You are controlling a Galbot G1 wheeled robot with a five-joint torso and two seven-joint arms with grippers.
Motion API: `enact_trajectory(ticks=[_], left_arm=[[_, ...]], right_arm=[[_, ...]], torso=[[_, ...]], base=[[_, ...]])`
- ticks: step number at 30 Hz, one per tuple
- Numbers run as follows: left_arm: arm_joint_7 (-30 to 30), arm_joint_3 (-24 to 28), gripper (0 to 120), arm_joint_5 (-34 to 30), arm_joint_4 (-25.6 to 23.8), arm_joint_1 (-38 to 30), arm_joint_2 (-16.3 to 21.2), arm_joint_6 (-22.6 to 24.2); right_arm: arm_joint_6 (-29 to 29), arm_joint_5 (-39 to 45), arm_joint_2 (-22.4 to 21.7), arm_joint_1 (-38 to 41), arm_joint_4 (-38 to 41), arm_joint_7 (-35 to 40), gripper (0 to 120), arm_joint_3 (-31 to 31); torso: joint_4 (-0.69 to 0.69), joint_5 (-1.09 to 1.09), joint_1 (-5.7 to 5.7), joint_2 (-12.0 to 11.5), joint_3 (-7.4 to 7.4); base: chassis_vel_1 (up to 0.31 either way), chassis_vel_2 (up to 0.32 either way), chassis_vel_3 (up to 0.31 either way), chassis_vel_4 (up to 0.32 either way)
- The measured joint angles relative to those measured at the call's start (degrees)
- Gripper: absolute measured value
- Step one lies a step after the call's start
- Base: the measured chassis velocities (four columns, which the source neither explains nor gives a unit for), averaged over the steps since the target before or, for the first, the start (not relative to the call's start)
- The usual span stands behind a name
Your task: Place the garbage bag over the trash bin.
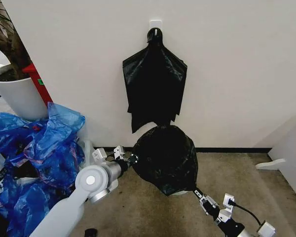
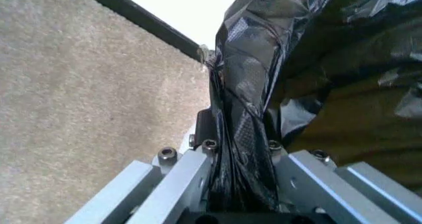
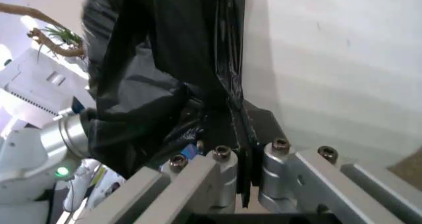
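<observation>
The garbage bag point(image 1: 165, 155) is a glossy black wrinkled film, spread out low in front of the wall between my two grippers. My left gripper point(image 1: 132, 159) is shut on its left edge, and the film runs pinched between the fingers in the left wrist view point(image 2: 240, 140). My right gripper point(image 1: 197, 192) is shut on its lower right edge, also pinched in the right wrist view point(image 3: 240, 130). The trash bin point(image 1: 179, 193) is covered by the bag; only a pale sliver shows under the bag's lower edge.
A flat black bundle point(image 1: 155, 84) hangs from a wall hook just above the bag. Blue plastic bags point(image 1: 44, 148) pile up at the left, beside a big white plant pot point(image 1: 15, 94). A white object point(image 1: 271, 164) lies at the right. The floor is brown carpet.
</observation>
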Motion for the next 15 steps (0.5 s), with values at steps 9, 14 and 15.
enact_trajectory(ticks=[9,14,15], left_arm=[[-0.5,0.1,1,-1.3,-0.7,0.0,-0.3,-0.3],[-0.6,0.2,1,-1.4,-1.1,0.2,-0.3,-0.3],[-0.6,0.2,1,-1.4,-1.2,0.2,-0.3,-0.3]], right_arm=[[1.3,-2.2,0.3,0.2,-1.6,-0.5,0,-1.2],[1.7,-3.1,0.6,0.5,-1.9,-0.5,0,-1.3],[1.8,-3.8,0.7,0.5,-1.9,-0.5,3,-1.3]], torso=[[0.0,0.0,0.0,0.0,0.0],[0.01,0.0,0.0,0.0,0.0],[0.01,0.0,0.0,0.0,0.0]], base=[[0.0,0.0,0.0,0.0],[0.0,0.0,0.0,0.0],[0.0,0.0,0.0,0.0]])
